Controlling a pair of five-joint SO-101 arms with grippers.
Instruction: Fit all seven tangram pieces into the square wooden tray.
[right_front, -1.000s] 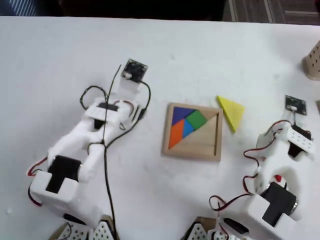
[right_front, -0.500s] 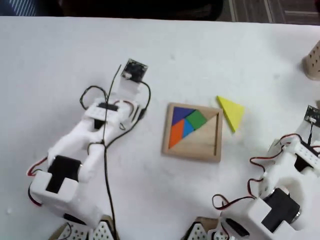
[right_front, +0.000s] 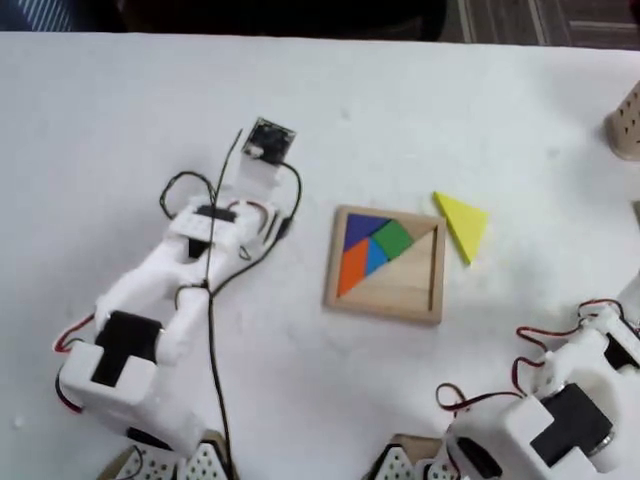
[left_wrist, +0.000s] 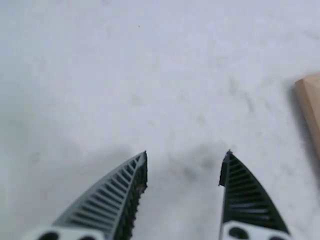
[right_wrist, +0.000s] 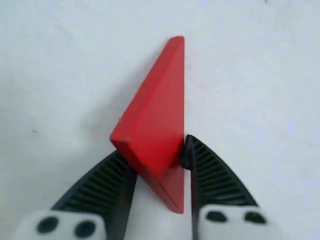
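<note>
The square wooden tray (right_front: 432, 270) lies mid-table and holds a dark blue (right_front: 362, 232), a green (right_front: 393, 238), an orange (right_front: 352, 268) and a light blue piece (right_front: 377, 257); its near right part is bare wood. A yellow triangle (right_front: 463, 225) lies on the table just right of the tray. My right gripper (right_wrist: 155, 150) is shut on a red triangle (right_wrist: 155, 115), gripped at its wide end just above the white table. My left gripper (left_wrist: 185, 155) is open with nothing between its fingers, over bare table left of the tray's corner (left_wrist: 310, 100).
The left arm (right_front: 180, 270) and its black cable stretch across the table's left half. The right arm (right_front: 570, 400) sits at the near right corner. A wooden object (right_front: 627, 125) stands at the far right edge. White table surrounds the tray.
The right arm has swung to the right and toward the near edge, carrying its wrist past the high view's right border. The left arm, tray and yellow triangle have not moved.
</note>
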